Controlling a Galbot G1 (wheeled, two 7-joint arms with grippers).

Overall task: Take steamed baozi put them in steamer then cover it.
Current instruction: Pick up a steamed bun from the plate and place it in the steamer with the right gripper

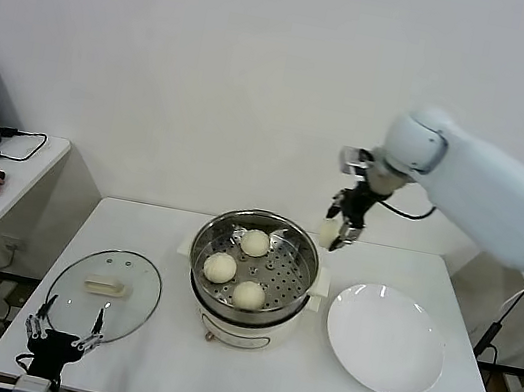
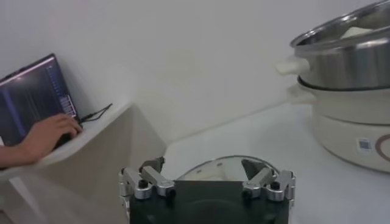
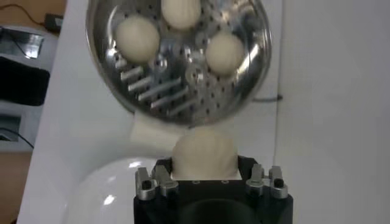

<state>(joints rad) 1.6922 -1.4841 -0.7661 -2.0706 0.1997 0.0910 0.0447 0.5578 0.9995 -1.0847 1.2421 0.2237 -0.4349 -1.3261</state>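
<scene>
3 baozi (image 1: 235, 267) already on the tray in the steamer (image 1: 306, 246), mid counter (image 1: 258, 388); 4th baozi (image 3: 203, 152) clamped in right gripper (image 1: 340, 233) above the pot's far-right rim. Plate (image 1: 385, 340) bare. Left gripper (image 1: 63, 333) idle w/ fingers apart near lid (image 1: 105, 293). Left to do: drop last, cover.

Four steamed baozi: three (image 1: 255, 243) (image 1: 220, 268) (image 1: 248, 295) in the one steamer (image 1: 209, 238) below the right gripper (image 1: 336, 235), one (image 3: 204, 152) in it. One plate (image 1: 385, 340), one glass lid (image 1: 106, 293).

Shiny perforated metal steamer (image 1: 254, 266), smooth matt baozi (image 1: 220, 268), glossy plate (image 1: 385, 340)
</scene>
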